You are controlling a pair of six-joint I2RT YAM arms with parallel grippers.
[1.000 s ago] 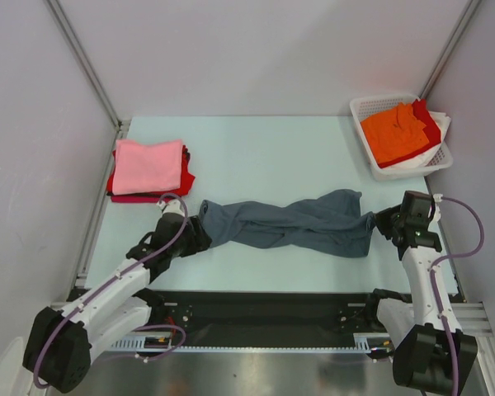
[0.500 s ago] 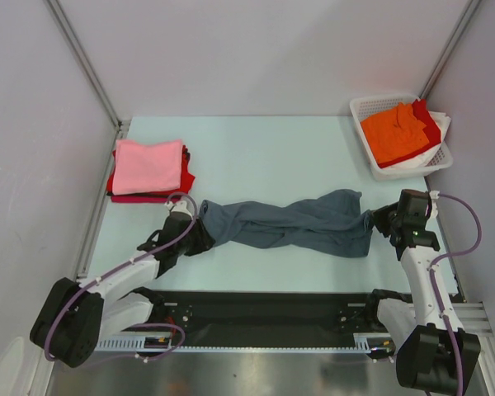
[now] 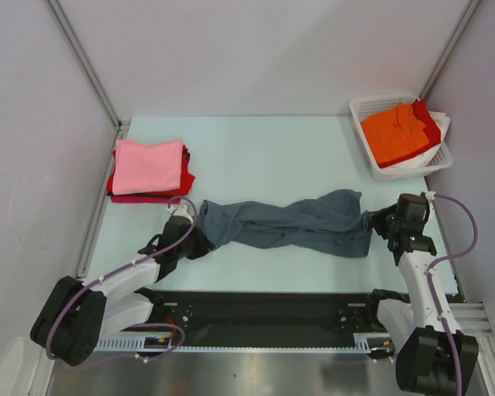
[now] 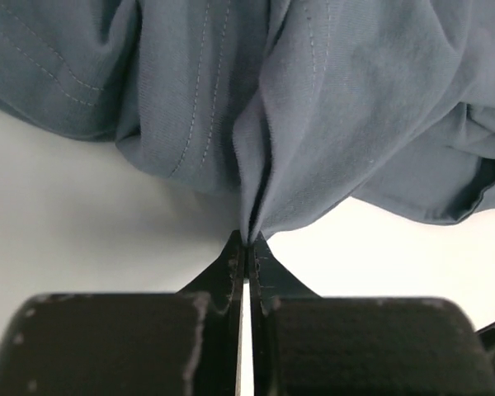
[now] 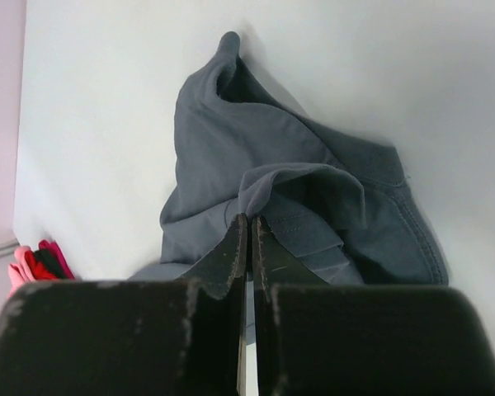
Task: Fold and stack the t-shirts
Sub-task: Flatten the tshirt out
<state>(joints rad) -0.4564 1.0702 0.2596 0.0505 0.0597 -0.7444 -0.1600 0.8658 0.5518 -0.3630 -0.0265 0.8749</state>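
The blue-grey t-shirt (image 3: 285, 223) lies on the near half of the table (image 3: 264, 148), twisted into one long bundle. Its long axis runs from left to right, about parallel with the near edge. The left gripper (image 3: 196, 233) is at its left end and the right gripper (image 3: 379, 224) at its right end.

From above, the fingers are too small to judge (the whole length of the shirt shows only there). The left wrist view gives the detail: the two fingers (image 4: 231, 268) are pressed together with only a thin line between them, and they pinch a gathered pleat of cloth that fans away from the tips. In the right wrist view the fingers (image 5: 231, 247) are closed in the same way on a fold near the stitched hem.

Farther out, at the far left of the table, there is a stack (image 3: 153, 177) of folded shirts with a pink t-shirt (image 3: 147, 165) on top. A white basket (image 3: 359, 107) in the far right corner holds an orange t-shirt (image 3: 393, 132) over red and white ones.
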